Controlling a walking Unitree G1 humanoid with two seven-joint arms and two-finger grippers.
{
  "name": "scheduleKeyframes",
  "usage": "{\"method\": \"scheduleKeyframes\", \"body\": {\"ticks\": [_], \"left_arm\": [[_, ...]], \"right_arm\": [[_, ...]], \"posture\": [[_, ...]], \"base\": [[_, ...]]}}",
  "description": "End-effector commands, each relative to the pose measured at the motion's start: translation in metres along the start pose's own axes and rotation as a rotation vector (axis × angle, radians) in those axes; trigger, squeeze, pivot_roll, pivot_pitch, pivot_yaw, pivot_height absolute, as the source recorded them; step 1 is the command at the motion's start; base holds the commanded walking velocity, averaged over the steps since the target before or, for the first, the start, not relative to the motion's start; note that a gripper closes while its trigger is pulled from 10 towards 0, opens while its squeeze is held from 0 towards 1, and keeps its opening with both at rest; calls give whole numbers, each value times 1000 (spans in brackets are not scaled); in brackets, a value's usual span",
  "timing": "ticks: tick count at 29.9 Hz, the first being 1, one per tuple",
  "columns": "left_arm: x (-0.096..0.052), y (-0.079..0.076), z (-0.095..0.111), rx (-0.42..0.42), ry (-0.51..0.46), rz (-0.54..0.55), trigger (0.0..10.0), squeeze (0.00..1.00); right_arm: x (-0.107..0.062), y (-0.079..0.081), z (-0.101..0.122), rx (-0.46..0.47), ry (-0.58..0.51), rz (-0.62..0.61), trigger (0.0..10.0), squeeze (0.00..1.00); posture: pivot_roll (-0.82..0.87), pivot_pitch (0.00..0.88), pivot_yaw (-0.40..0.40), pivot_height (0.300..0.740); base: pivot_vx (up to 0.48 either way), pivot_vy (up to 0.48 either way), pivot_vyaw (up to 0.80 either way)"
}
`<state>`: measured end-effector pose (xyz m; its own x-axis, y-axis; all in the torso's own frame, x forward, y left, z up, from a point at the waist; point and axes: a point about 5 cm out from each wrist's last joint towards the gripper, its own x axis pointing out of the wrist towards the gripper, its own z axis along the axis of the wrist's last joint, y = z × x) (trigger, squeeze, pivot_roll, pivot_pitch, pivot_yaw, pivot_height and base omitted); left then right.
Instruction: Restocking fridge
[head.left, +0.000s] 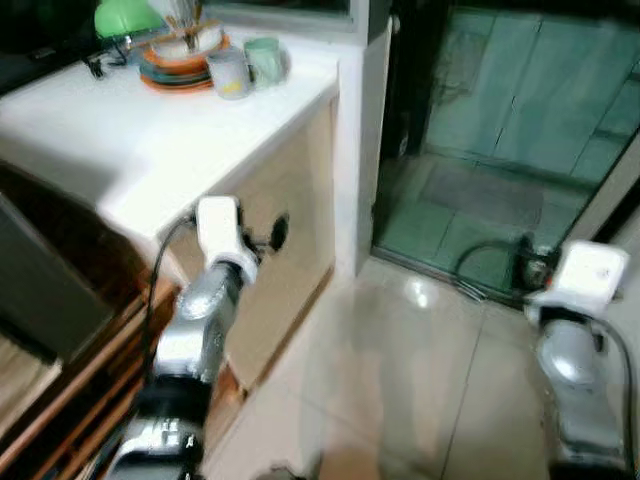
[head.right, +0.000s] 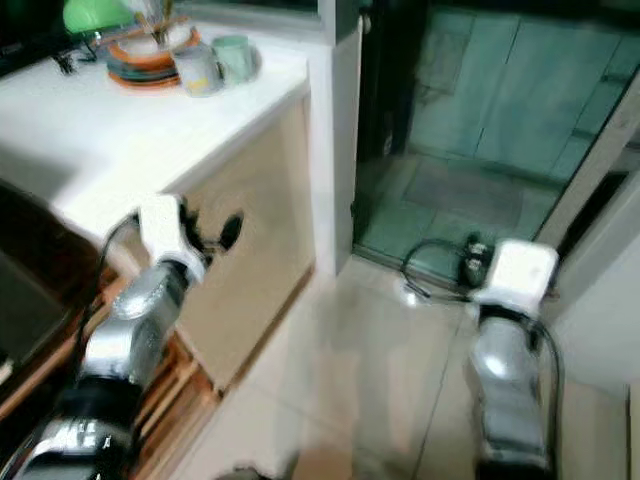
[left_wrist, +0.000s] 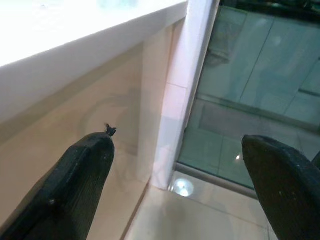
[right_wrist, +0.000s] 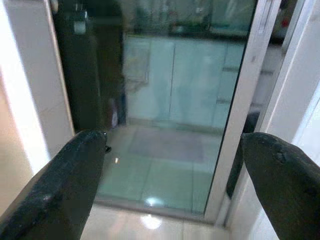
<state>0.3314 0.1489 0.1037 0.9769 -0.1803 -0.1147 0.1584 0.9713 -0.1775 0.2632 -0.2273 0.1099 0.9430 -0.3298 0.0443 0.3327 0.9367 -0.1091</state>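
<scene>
Both arms reach forward over the pale tiled floor (head.left: 400, 400). Left gripper (left_wrist: 175, 190) hangs with its fingers spread wide and holding nothing, just beside the beige cabinet front (head.left: 290, 220) under the white counter (head.left: 120, 130). Up on that counter, beyond the gripper, sit stacked plates (head.left: 180, 62), two cups (head.left: 248, 66) and something green, blurred. Right gripper (right_wrist: 175, 190), also wide and holding nothing, points at a glass door (right_wrist: 175, 100). No fridge can be made out.

White counter (head.left: 150, 140): stacked plates (head.left: 178, 62), two cups (head.left: 248, 66), green lid, perhaps (head.left: 125, 17).
</scene>
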Motion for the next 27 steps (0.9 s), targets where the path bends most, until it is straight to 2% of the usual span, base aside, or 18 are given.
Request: {"method": "scheduleKeyframes", "body": {"ticks": [1,3,9,12,13,17,19,21,22,24,27], "left_arm": [[2,-10,5,41,-20,-35,10000,0],[1,-15,4,72,-23,-68,10000,0],[-1,-36,6,128,-28,-212,10000,0],[-3,-46,-2,150,25,-279,10000,0],[-4,-46,-7,147,51,-276,10000,0],[-14,-28,-20,60,108,-195,10000,0],[-27,-9,-19,45,69,-131,10000,0],[-45,10,-19,72,38,-92,10000,0],[-57,19,-16,57,-5,-87,10000,0],[-61,22,-11,52,-36,-88,10000,0],[-63,16,-4,96,-85,-129,10000,0]], "right_arm": [[-1,-2,-1,-25,-2,2,10000,204],[-1,-2,-1,-30,-4,6,10000,239],[-3,-2,-1,-42,-8,14,10000,235],[-3,4,-1,-55,-4,58,10000,220],[-3,6,0,-57,-11,72,10000,184],[-4,16,3,-74,-27,130,10000,137],[-5,17,5,-59,-35,139,10000,133],[-7,17,5,-45,-39,145,10000,133],[-10,13,6,-24,-44,132,10000,137],[-11,11,7,-7,-45,124,10000,141],[-14,12,8,5,-60,140,10000,145]], "posture": [[-189,0,95,740],[-188,0,95,740],[-194,0,90,740],[-196,0,86,740],[-197,0,86,740],[-196,0,85,740],[-191,0,80,740],[-187,0,73,740],[-182,0,65,740],[-177,0,58,740],[-175,0,56,740]], "base": [[0,0,-688],[0,0,-688],[0,0,-684],[0,0,-660],[0,0,0],[0,0,0],[0,0,0],[0,0,0],[0,0,0],[0,0,0],[0,0,0]]}}
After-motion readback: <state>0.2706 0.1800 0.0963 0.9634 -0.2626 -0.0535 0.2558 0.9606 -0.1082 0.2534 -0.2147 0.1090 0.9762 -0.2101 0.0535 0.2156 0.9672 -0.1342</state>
